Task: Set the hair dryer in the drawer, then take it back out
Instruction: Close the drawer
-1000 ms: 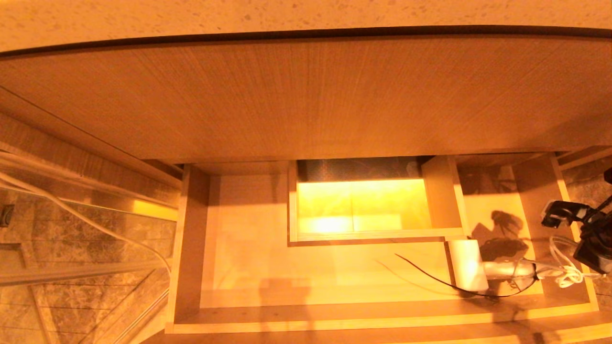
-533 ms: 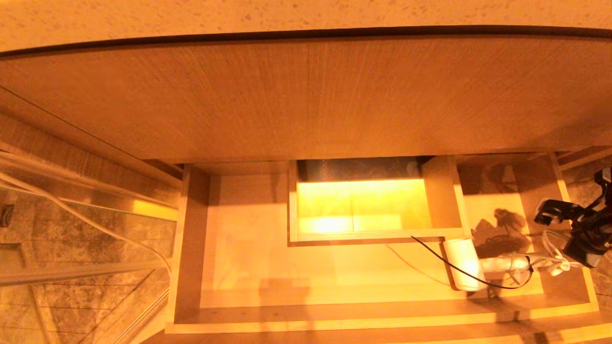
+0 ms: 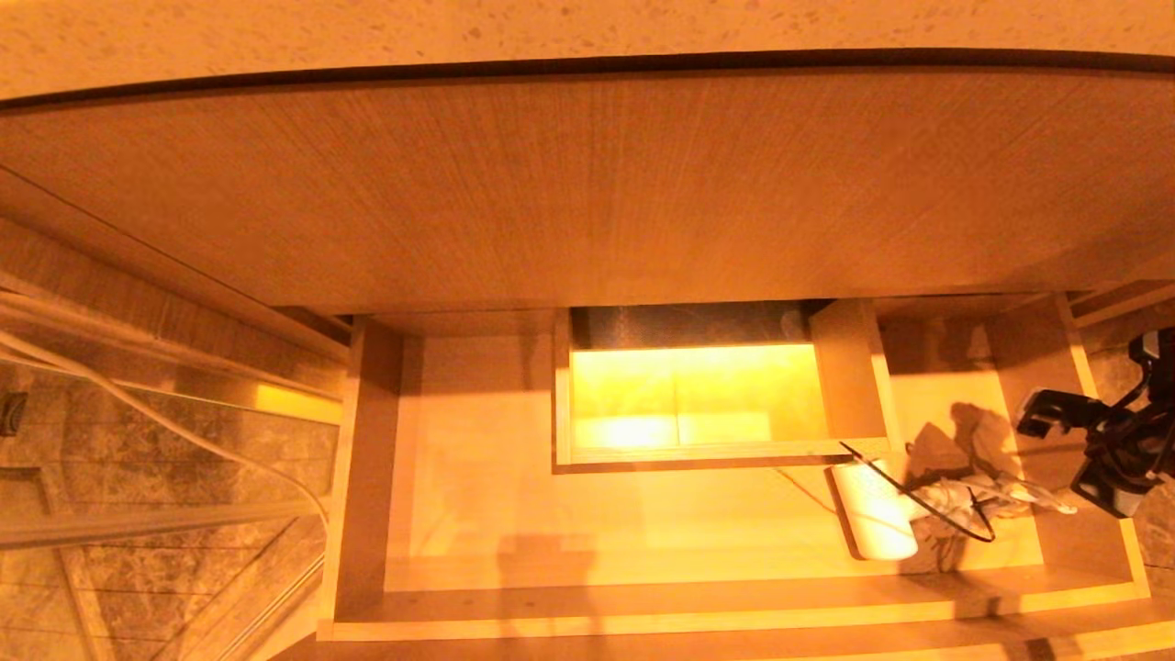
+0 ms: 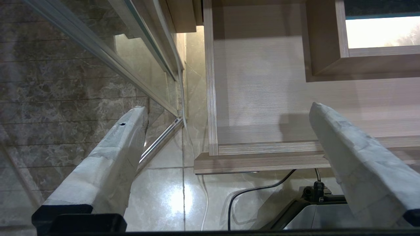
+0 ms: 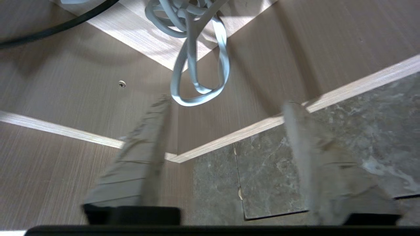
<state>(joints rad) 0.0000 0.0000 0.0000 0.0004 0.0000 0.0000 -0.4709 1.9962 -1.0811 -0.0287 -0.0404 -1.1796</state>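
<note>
Head view, left to right. Glass panel (image 3: 138, 441) and marble floor (image 3: 55, 588) at far left, with a pale cable (image 3: 165, 422) crossing them. Drawer (image 3: 367, 459) pulled open below the large wood-grain front (image 3: 587, 184); its left half bare wood. Boxed notch (image 3: 849, 376) at mid-back edge, brightly lit inside.

Dryer (image 3: 872, 514) lies on the drawer floor near the right end, just in front of the notch's front right corner, white barrel pointing toward the front edge. Its handle end is hidden in a bundle of grey cord (image 3: 991, 491) lying beside it, toward the right wall. A thin black wire (image 3: 918, 505) loops over the barrel.

Right gripper (image 3: 1046, 422) hangs over the drawer's right wall, apart from the dryer and the cord. Right wrist view: fingers (image 5: 144, 154) spread wide, nothing between them; the grey cord (image 5: 197, 65) loop sits beyond the tips, untouched, over the drawer's corner.

Left arm out of the head view. Left wrist view: left gripper (image 4: 226, 111) idle outside the drawer's (image 4: 262, 160) front left corner, above the floor, fingers (image 4: 108, 164) parted and empty.
</note>
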